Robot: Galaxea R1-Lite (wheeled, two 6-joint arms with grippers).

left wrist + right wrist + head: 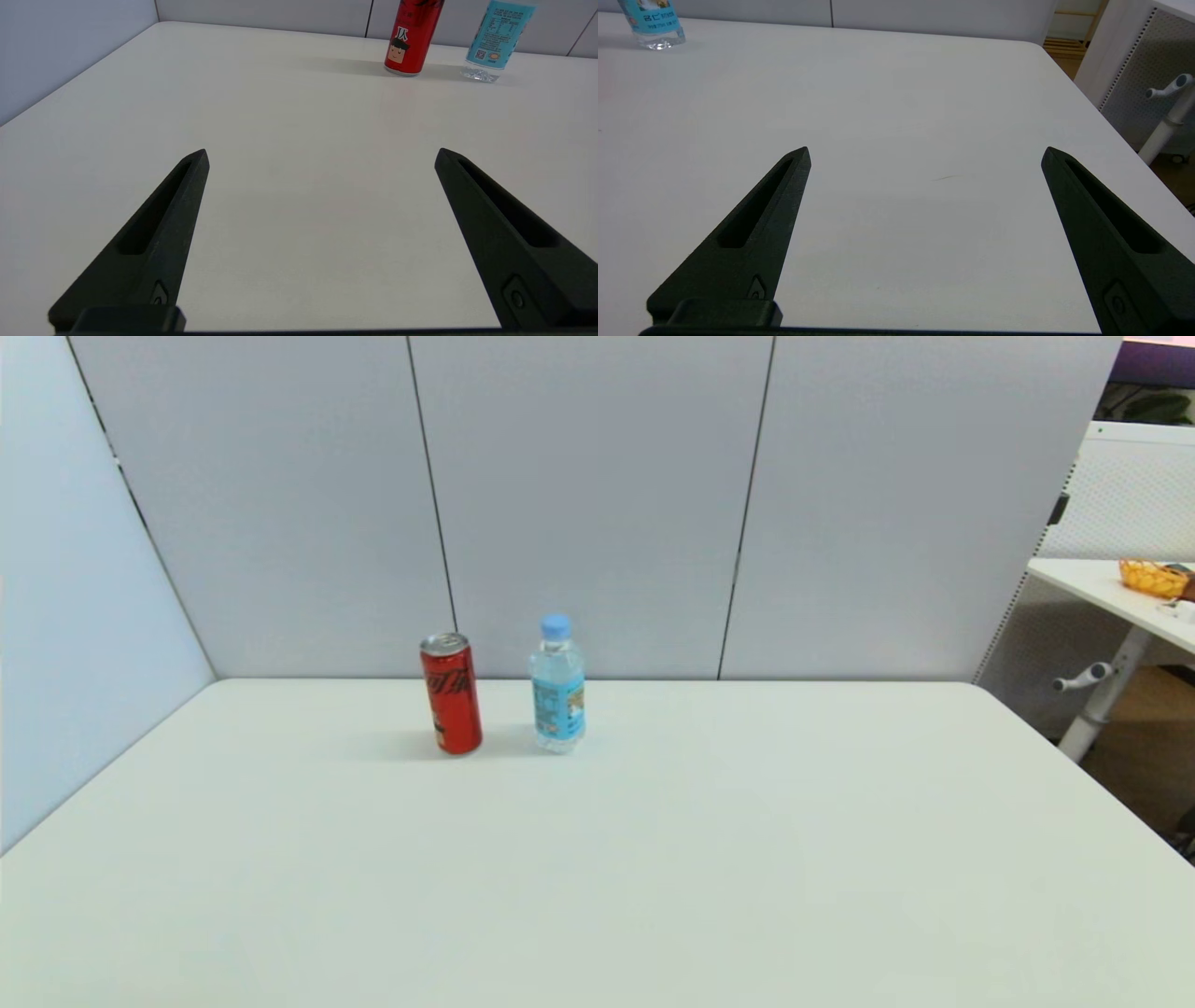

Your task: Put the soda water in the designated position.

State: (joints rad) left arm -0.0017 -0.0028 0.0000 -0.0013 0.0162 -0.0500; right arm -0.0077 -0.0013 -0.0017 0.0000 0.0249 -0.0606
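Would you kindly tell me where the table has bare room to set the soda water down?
The white table is bare everywhere in front of and to the right of the soda water, out to its right edge. The strip left of the red can is bare too. The only crowded spot is far centre, where the two stand side by side, apart.

A red can [451, 693] stands upright on the white table [653, 859]; grey partition panels [597, 504] behind.

Each gripper, left gripper [321, 156] and right gripper [926, 154], has two long matte-black fingers [159, 224] tapering to pointed tips. Every finger carries a long recessed slot along its inner face, a small screw near its base, and a black crossbar below.
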